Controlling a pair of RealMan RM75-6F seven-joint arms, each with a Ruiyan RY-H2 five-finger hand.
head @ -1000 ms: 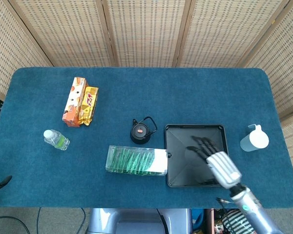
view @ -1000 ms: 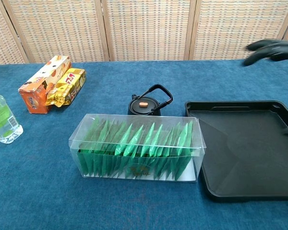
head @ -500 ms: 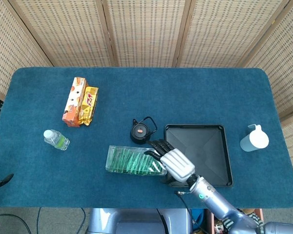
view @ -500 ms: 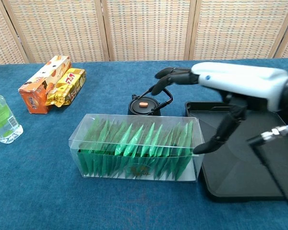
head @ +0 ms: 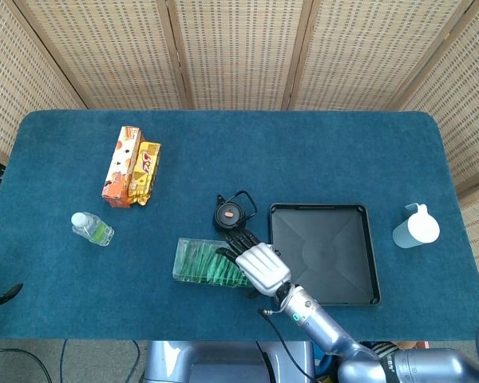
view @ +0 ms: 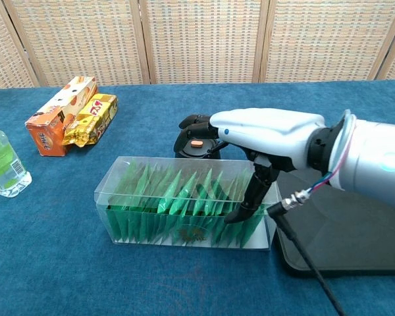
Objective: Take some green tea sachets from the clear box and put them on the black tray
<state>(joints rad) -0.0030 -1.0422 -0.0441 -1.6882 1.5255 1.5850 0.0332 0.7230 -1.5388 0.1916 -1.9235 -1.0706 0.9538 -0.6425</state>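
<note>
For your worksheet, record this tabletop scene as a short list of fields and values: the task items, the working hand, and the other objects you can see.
clear box: holds upright green tea sachets, left of the tray
black tray: bare, no sachets on it
right hand: over the box's right part, fingers above the sachets, nothing plainly held
left hand: at the far left edge
kettle: small, black, behind the box
snack packs: far left
water bottle: left edge
white dispenser: right of tray

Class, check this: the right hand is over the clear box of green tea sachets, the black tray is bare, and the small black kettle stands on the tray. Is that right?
One detail is wrong. The black kettle stands on the blue table, left of the black tray, as the head view shows. The right hand is over the clear box of green tea sachets, and the tray is bare.
</note>
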